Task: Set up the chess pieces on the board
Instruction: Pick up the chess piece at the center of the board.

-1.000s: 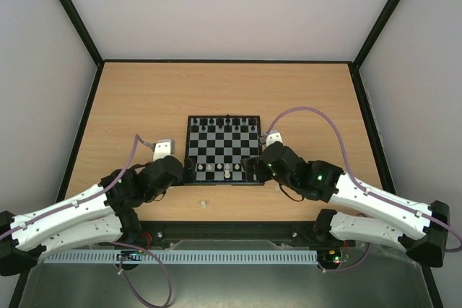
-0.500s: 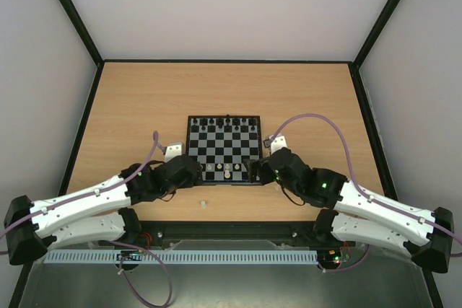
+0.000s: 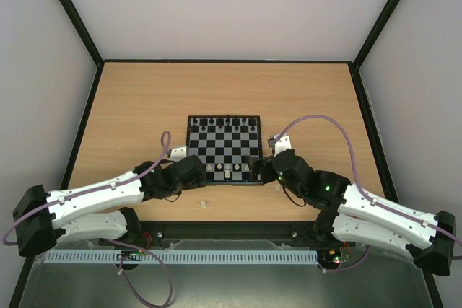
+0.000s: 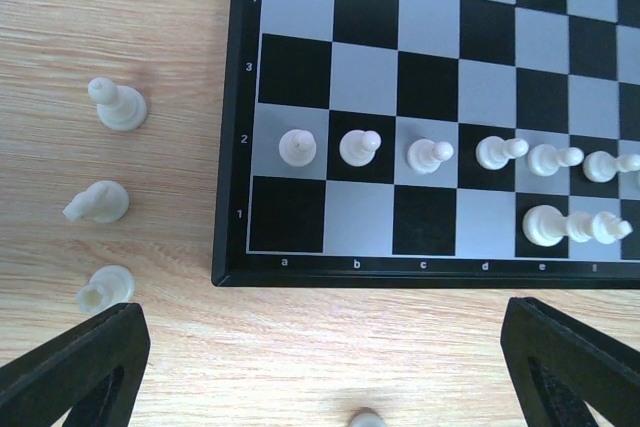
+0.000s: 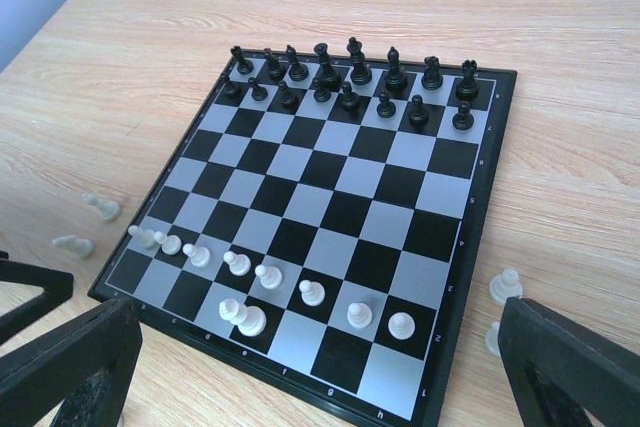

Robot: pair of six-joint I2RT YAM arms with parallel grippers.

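Wood-grain tabletop (image 3: 130, 106), pale walls (image 3: 216, 12). We see board (image 3: 224, 151) between both arms: black chessmen (image 5: 350, 77) ranked far side, white pawns (image 4: 430, 155) on second row. On table, loose white pieces (image 4: 97, 202) left of board, more right. We find left gripper (image 4: 325, 309) and right gripper (image 5: 320, 307) both wide apart, empty. We judge pieces light, rigid, slick, easily toppled; pinch at waist. Pawn row crowds back-rank squares.

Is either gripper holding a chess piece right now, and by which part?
Nothing is held: the left gripper and the right gripper are both open and empty.
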